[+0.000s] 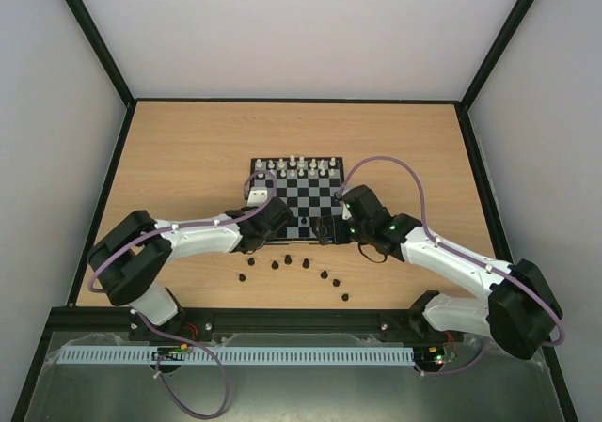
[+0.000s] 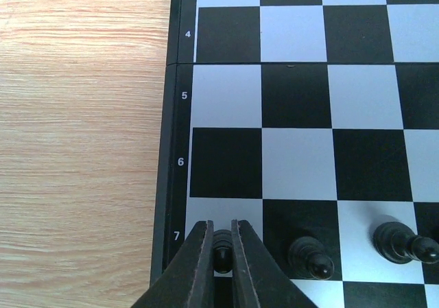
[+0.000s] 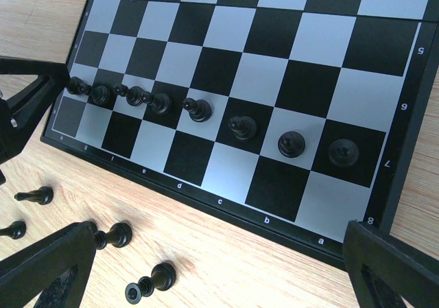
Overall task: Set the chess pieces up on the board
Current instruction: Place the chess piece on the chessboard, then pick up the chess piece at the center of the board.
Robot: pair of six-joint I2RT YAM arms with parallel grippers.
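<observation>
Eight black chess pieces [image 3: 241,126], all pawns, stand in a row on the board [image 3: 274,40] along the rank marked 7. The end pawn [image 2: 222,252], at the board's edge, sits pinched between the nearly closed fingers of the left end effector [image 2: 221,226]. Whether it rests on its square or is slightly lifted is hard to tell. The loose black pieces [image 1: 288,259] are strung in an arc on the counter [image 1: 188,159] just in front of the board, all upright. The right end effector [image 3: 219,232] hangs over the board's near edge, spread wide with nothing in it. The white pieces [image 1: 296,165] line the far side.
</observation>
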